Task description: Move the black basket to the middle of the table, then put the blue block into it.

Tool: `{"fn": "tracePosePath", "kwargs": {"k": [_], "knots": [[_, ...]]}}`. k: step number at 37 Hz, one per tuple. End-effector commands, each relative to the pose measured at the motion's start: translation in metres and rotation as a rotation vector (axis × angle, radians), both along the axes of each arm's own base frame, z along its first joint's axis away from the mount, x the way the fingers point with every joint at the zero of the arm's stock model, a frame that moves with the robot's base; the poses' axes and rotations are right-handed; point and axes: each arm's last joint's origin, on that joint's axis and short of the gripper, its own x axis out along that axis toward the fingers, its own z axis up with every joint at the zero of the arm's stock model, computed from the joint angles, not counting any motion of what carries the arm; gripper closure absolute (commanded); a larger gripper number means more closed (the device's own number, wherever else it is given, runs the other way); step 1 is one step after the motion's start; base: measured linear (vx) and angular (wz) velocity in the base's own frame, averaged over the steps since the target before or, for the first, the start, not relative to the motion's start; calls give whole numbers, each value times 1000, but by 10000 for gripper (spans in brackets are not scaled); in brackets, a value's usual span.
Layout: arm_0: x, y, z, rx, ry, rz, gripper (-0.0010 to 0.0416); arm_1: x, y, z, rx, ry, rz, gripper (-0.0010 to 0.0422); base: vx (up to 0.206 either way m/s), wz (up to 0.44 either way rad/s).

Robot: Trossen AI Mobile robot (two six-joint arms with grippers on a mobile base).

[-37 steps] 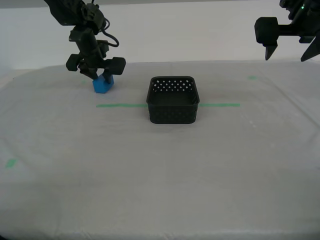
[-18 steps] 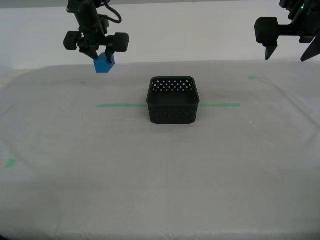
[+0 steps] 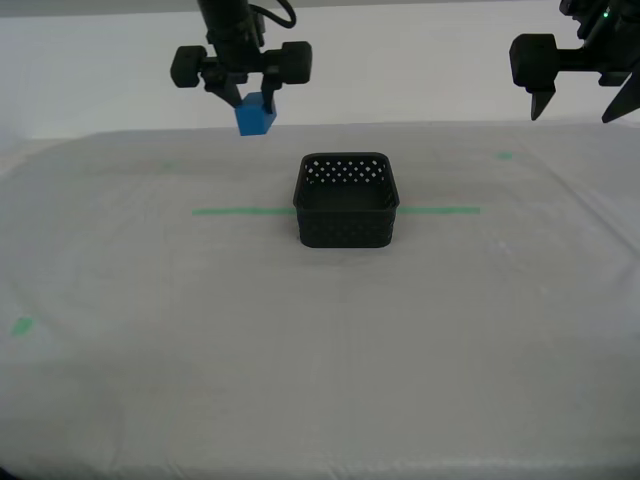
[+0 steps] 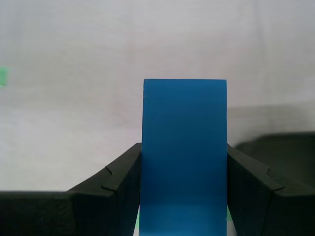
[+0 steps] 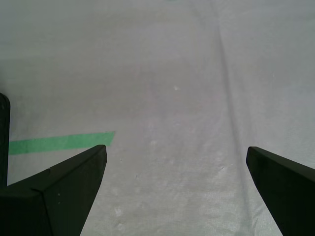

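A: Item one, blue block [image 3: 255, 116]?
B: Pinched between the fingers of my second gripper [image 3: 252, 100], carried high above the surface [image 3: 320, 380], far-left of the black basket [image 3: 346, 200] in the exterior view; height likely to clear its wall.

A: Basket?
B: Mid-surface, astride the green tape line [image 3: 235, 211], empty.

A: My first gripper [image 3: 577, 102]?
B: Fingers spread, holding nothing, parked high at the exterior view's far right, likely out of the way.

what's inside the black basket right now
Nothing visible: the black basket shows only its perforated walls. Its near wall hides the floor. The blue block is held in my second hand, above the table.
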Motion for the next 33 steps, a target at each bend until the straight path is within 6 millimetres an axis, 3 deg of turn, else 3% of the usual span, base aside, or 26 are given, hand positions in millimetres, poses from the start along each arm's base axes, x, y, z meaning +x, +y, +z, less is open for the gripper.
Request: {"fn": "tracePosePath", "kwargs": {"k": [1,16,24,33], "knots": [[0,0,0,0,-1,1,7,-10,-21,1,-10,-6,-3,413,0,0],[0,0,0,0,-1,1,7,-54,-90,-8,-59,-57,28,412,0,0],[0,0,0,0,-1,1,7,-69,-102,-30,-69,-48,-1,412,0,0],[0,0,0,0,-1,1,7,-76,-101,-44,-56,-32,-9,412,0,0]]}}
